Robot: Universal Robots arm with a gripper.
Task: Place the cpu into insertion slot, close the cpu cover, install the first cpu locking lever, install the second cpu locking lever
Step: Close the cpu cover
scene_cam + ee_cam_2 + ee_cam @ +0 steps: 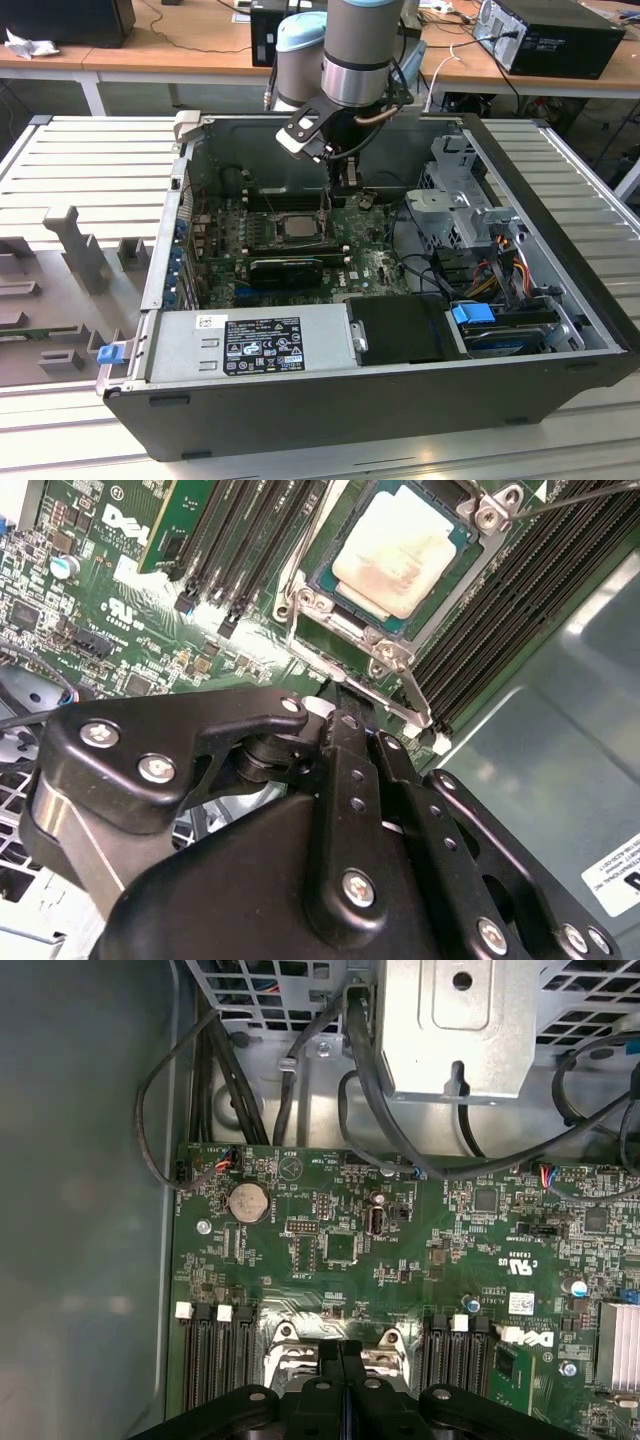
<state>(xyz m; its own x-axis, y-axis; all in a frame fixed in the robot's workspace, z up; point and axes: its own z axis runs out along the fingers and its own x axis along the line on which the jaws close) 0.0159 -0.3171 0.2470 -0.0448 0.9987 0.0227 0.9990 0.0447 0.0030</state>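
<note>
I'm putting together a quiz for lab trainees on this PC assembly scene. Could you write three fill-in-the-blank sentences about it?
1. The silvery cpu rests in the insertion slot of the ___ motherboard.
2. The gripper hangs low over the motherboard with its fingers ___.
3. In the exterior view, the plastic clip at the computer case's near corner, on the exterior view's left, is ___.

Missing words: green; shut; blue.
</note>
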